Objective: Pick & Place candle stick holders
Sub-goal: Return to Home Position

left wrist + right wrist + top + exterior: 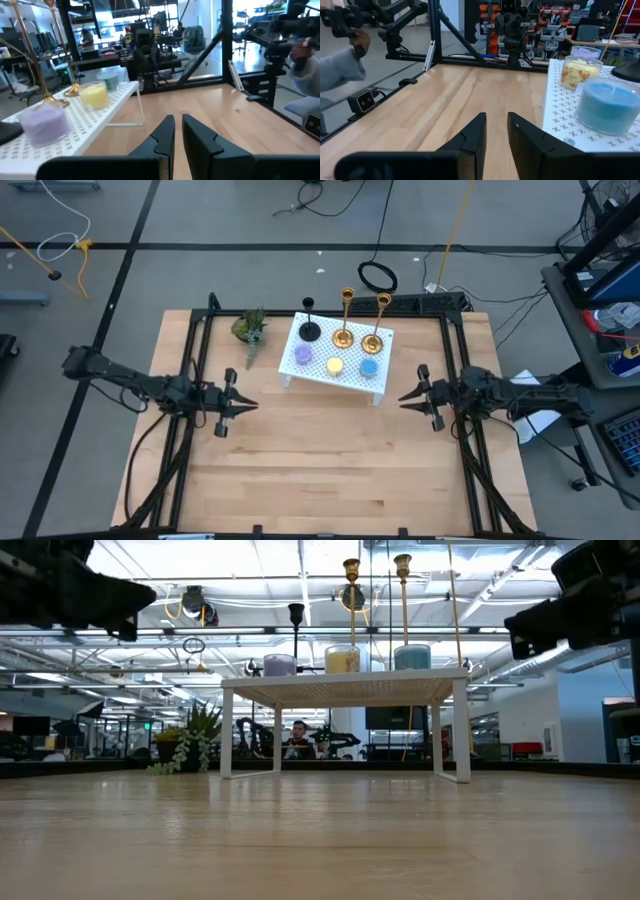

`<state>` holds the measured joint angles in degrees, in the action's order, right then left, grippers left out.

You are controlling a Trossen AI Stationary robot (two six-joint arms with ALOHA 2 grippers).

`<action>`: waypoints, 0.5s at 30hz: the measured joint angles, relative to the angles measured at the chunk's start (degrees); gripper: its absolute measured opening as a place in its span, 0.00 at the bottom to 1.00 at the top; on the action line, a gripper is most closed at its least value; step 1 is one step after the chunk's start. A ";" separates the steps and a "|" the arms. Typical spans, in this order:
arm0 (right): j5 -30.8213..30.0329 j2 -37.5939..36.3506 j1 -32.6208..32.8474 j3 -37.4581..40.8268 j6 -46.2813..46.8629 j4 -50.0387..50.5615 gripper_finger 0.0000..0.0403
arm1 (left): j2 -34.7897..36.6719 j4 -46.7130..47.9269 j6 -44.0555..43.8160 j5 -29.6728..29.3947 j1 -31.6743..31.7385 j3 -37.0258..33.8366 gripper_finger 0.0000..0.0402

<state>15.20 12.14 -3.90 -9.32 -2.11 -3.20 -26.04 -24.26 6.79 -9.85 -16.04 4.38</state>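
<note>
Two brass candle stick holders (343,337) (374,342) and a shorter black one (310,330) stand upright on their round bases along the far side of the white perforated stand (385,360). In the low view the brass stems (351,600) (403,600) and the black one (296,630) rise above the stand top. My left gripper (252,406) hovers left of the stand, slightly open and empty, pointing toward the table's right. My right gripper (403,398) hovers right of the stand, slightly open and empty, pointing left. Their fingertips also show in the wrist views (177,125) (496,122).
Purple (302,356), yellow (335,366) and blue (368,367) jar candles stand on the stand's near side. A small green potted plant (250,328) sits left of the stand. Bare wood lies between and in front of the grippers. A person's sleeve (340,67) shows beyond the table's near edge.
</note>
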 joint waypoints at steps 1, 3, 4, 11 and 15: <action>0.00 -0.89 0.00 0.54 0.03 -0.04 0.18 | 0.14 -0.44 0.00 0.23 0.01 -0.53 0.10; 0.00 -2.66 0.00 1.66 0.17 0.00 0.18 | 0.28 -1.10 0.00 0.31 -0.01 -1.43 0.10; 0.00 -3.48 0.00 2.10 0.17 0.04 0.18 | 0.28 -1.08 0.02 0.31 0.01 -1.72 0.10; -0.02 -9.17 0.00 3.19 0.61 2.68 0.18 | 0.26 -2.45 2.66 0.40 0.01 -3.39 0.10; -0.11 -11.92 0.00 3.09 0.63 4.42 0.18 | 0.26 -2.64 4.44 1.13 -0.01 -3.56 0.10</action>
<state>15.09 0.22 -3.90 -6.23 -1.48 1.22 -25.78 -26.91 11.22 -8.72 -16.05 0.82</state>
